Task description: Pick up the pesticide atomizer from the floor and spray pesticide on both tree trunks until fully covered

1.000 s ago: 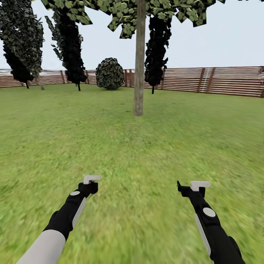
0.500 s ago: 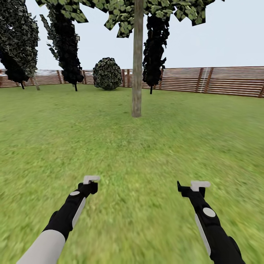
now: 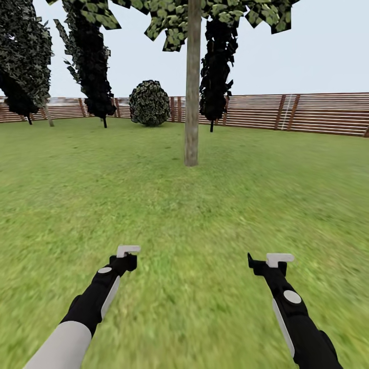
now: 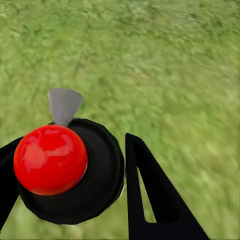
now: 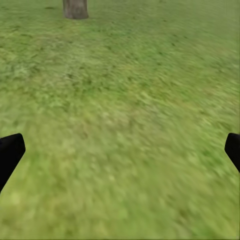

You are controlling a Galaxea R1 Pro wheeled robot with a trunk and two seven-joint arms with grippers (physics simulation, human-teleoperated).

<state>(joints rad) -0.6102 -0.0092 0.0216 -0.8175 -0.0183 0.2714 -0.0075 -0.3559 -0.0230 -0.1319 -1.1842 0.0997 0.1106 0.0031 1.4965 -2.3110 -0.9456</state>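
In the left wrist view a dark round-bodied pesticide atomizer (image 4: pixel 100 172), with a red ball top and a grey nozzle, sits between the black fingers of my left gripper (image 4: pixel 75 185), which is shut on it. Low in the head view the left gripper (image 3: pixel 128 252) hangs over the grass. My right gripper (image 3: pixel 279 259) is open and holds nothing; its fingertips (image 5: pixel 10 152) stand wide apart. Straight ahead a tree trunk (image 3: pixel 192 87) rises from the lawn, several arm lengths away, and its base (image 5: pixel 75 8) shows in the right wrist view. A second pale trunk (image 3: pixel 48 117) stands far left.
A brown slatted fence (image 3: pixel 297 113) closes the back of the lawn. A round dark bush (image 3: pixel 149 102) and tall dark shrubs (image 3: pixel 95 66) stand along it. Open grass (image 3: pixel 184 215) lies between me and the near trunk.
The whole head view has shifted a little, so the camera has moved: the near trunk sits slightly lower and further left. Both arms hold the same pose.
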